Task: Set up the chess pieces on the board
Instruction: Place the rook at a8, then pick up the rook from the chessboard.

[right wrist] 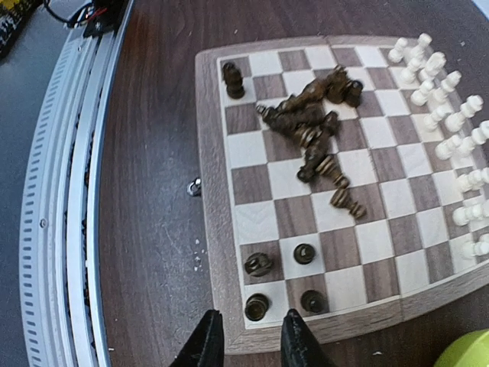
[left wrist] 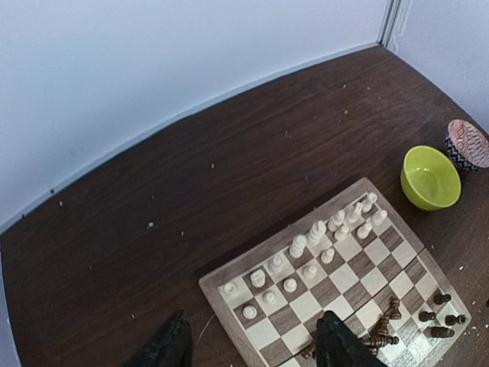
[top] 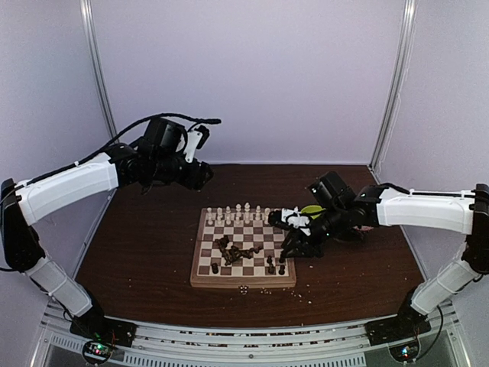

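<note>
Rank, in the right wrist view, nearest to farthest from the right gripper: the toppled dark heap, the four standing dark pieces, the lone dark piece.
From the right gripper:
1. four standing dark pieces, near corner of the board
2. toppled dark heap, middle squares
3. lone dark piece, far left corner

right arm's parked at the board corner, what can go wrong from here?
1. The right gripper hangs by four standing dark pieces at the board corner; a sideways move may topple them.
2. The other dark pieces lie in a tangled pile mid-board; grabbing one could drag or roll neighbours toward the white rows.
3. The lime-green bowl sits just off the board's far right corner; a wide arm swing might clip it.
</note>
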`<state>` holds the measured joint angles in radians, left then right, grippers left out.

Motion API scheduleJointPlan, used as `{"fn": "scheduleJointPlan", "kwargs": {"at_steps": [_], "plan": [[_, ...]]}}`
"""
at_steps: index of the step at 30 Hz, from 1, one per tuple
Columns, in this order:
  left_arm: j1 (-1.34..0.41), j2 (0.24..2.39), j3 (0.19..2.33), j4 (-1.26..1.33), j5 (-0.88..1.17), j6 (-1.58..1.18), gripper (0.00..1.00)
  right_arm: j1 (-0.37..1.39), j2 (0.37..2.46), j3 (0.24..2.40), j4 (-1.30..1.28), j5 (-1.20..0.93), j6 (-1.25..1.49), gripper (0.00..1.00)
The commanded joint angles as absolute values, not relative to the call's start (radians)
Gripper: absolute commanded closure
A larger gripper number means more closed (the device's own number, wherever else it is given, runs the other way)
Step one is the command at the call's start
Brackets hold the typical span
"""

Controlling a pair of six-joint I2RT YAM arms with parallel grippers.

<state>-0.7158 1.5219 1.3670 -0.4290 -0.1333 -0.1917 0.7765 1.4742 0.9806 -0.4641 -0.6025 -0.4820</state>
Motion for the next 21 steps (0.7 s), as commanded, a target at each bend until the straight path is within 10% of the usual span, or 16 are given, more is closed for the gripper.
{"fn": "scheduleJointPlan", "kwargs": {"at_steps": [1, 21], "plan": [[-0.712, 1.546, 1.344, -0.653, -0.119, -0.273, 0.43, 0.727, 1.455, 1.034, -0.506, -0.619, -0.414, 0.71], [-0.603, 1.478, 1.064, -0.523, 0.023, -0.384, 0.48, 0.808, 1.961, 1.713, -0.815, -0.457, -0.353, 0.71]]}}
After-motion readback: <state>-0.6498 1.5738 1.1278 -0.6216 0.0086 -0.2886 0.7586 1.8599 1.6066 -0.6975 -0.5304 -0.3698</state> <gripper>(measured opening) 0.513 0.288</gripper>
